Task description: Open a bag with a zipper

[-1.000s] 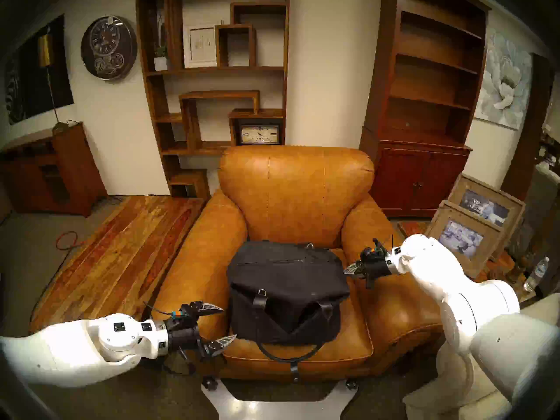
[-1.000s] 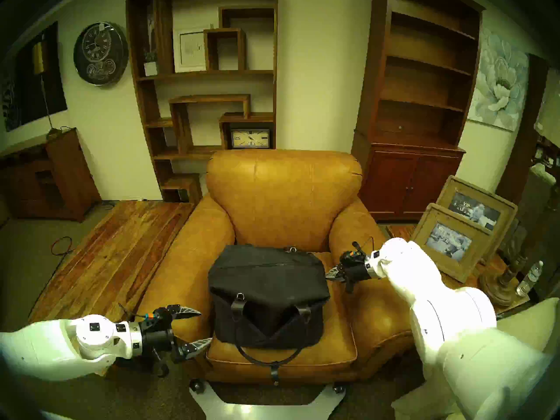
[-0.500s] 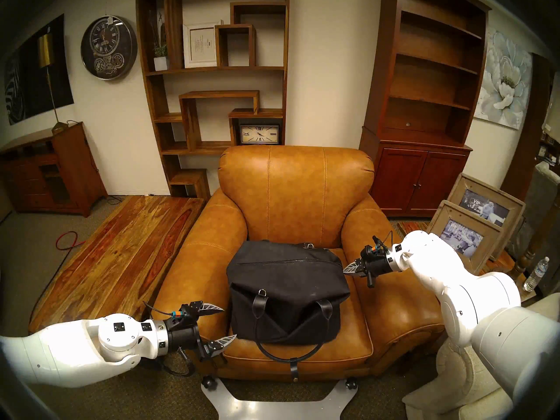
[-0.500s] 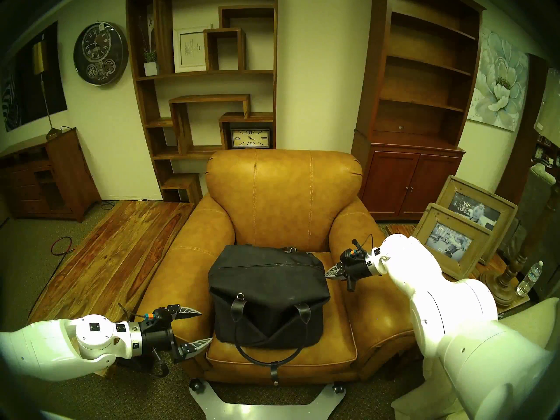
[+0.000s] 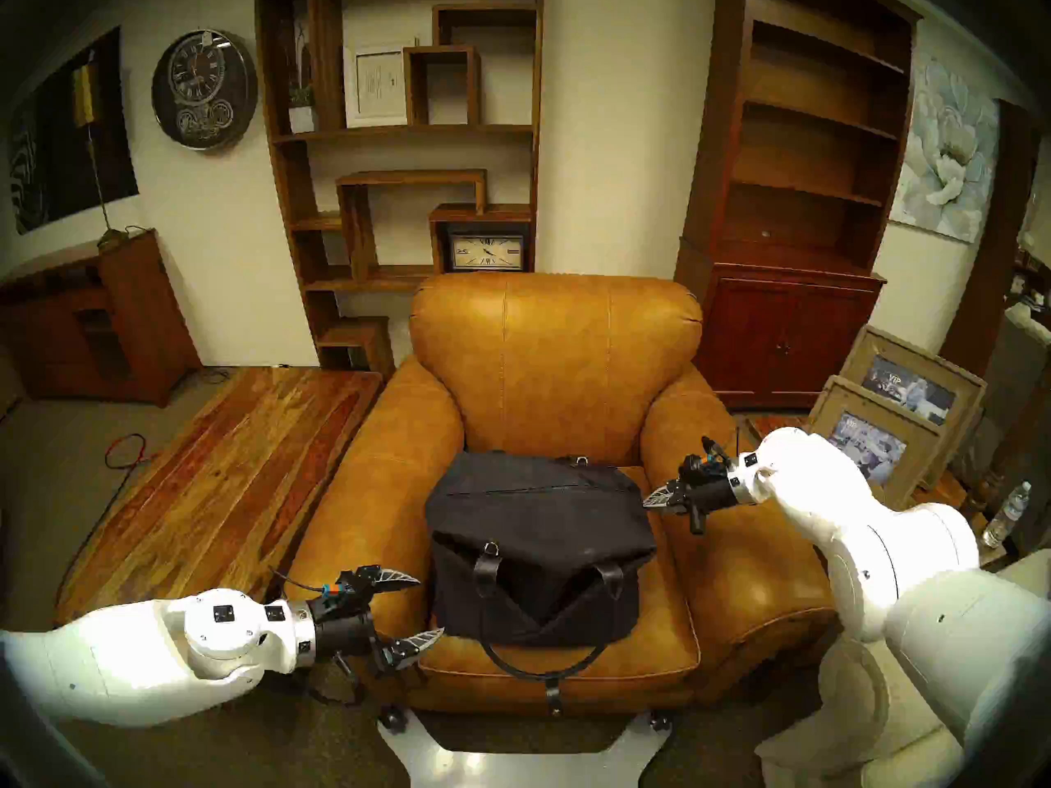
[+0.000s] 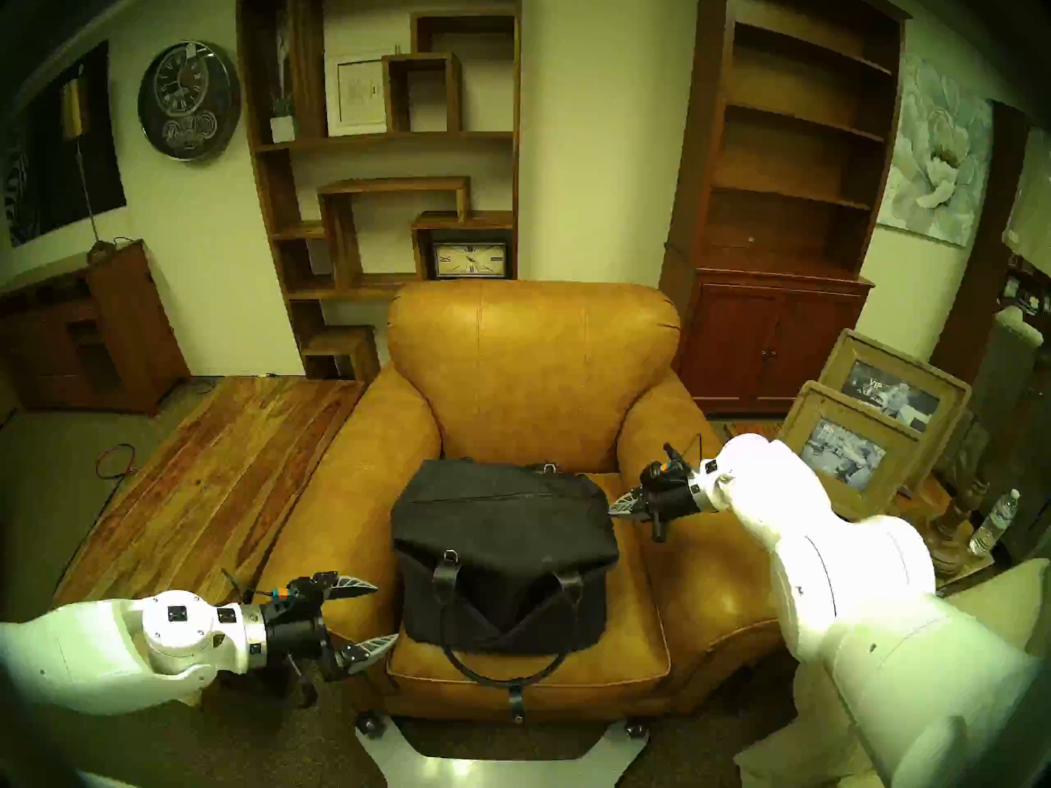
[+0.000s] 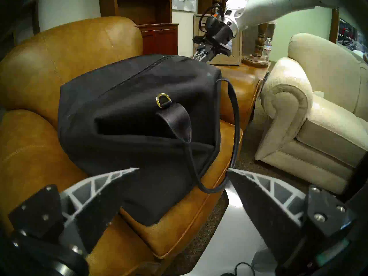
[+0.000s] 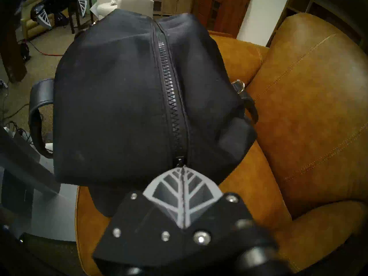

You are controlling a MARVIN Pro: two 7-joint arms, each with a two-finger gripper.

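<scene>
Resting on a tan leather armchair (image 5: 554, 372) amid wooden shelving (image 5: 398, 144): the bag (image 5: 540, 542), left gripper (image 5: 423, 608) spread, right gripper (image 5: 648, 502) closed.

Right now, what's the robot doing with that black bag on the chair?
It's trying to unzip the bag, which sits on the orange armchair. The right gripper is shut right at the zipper's end, seemingly pinching the little pull. The zipper looks closed along its whole length. The left gripper waits open beside the bag, touching nothing.
</scene>
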